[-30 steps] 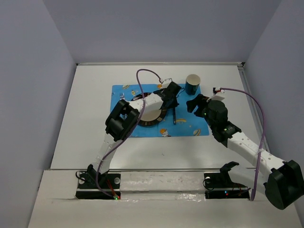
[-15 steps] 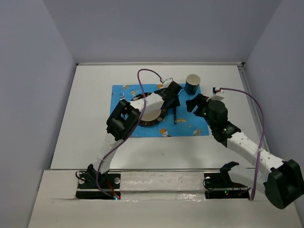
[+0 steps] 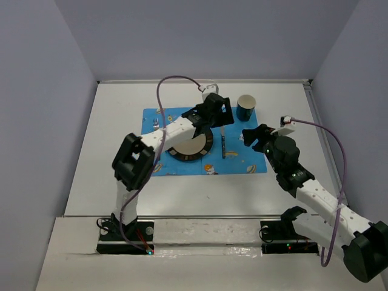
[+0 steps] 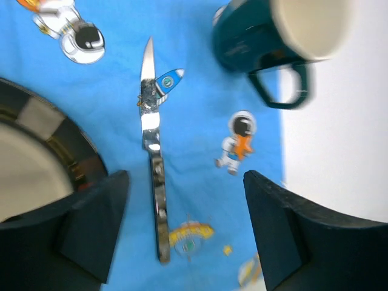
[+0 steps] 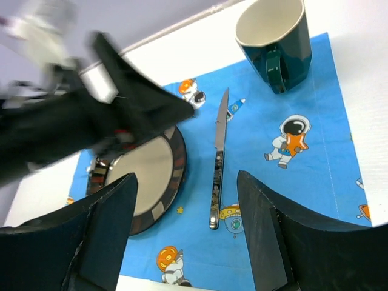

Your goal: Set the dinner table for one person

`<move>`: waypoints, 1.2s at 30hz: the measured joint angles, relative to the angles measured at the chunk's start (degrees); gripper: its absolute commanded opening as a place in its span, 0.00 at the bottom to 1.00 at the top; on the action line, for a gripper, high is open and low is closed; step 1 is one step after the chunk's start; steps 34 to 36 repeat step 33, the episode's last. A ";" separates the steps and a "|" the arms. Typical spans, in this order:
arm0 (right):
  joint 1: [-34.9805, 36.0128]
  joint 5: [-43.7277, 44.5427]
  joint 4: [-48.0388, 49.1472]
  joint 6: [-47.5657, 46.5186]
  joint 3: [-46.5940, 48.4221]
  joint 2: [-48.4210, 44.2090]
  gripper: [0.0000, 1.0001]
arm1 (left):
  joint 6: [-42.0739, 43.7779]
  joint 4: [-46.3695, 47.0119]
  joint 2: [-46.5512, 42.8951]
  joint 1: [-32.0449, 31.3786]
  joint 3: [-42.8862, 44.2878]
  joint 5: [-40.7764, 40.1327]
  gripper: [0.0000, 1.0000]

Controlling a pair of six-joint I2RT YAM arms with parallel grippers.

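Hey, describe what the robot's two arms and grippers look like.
The left arm and right arm have white links with bulky black joints. A purple cable loops to each wrist. The left gripper and right gripper are broad, blocky and matte black.

Mat (image 3: 242, 159) bright blue, cartoon print: white-and-orange astronauts, rockets, planets. Plate (image 3: 191, 147) cream in centre, rim dark with brown and pale blocks. Knife (image 3: 224, 145) shiny silver. Mug (image 3: 245, 107) dark teal outside, cream inside. Bench (image 3: 109, 176) matte white. My left pincer (image 4: 185, 227) and right pincer (image 5: 188, 233) black.
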 measured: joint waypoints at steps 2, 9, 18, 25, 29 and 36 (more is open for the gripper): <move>0.00 0.13 0.44 0.22 -1.44 -3.02 0.70 | 2.01 2.80 -9.29 0.00 -5.88 -0.68 0.99; 0.00 -1.20 1.79 0.37 -2.01 -10.16 0.19 | 10.27 12.15 -45.79 -0.02 -22.58 -6.88 0.99; 0.00 -2.34 -6.14 0.22 5.66 -19.04 0.18 | 19.54 12.31 -77.57 0.68 -39.89 -18.99 0.99; 0.00 2.69 -7.34 -5.79 15.23 -30.56 0.72 | 26.23 15.52 -96.10 0.68 -47.06 -24.50 0.99; -0.04 6.82 -7.08 -8.33 16.61 -30.32 0.73 | 28.48 18.82 -97.79 0.79 -47.91 -25.81 0.99; -0.07 7.76 -8.92 -8.76 15.98 -24.74 0.73 | 29.44 17.42 -94.60 0.79 -49.55 -26.01 0.99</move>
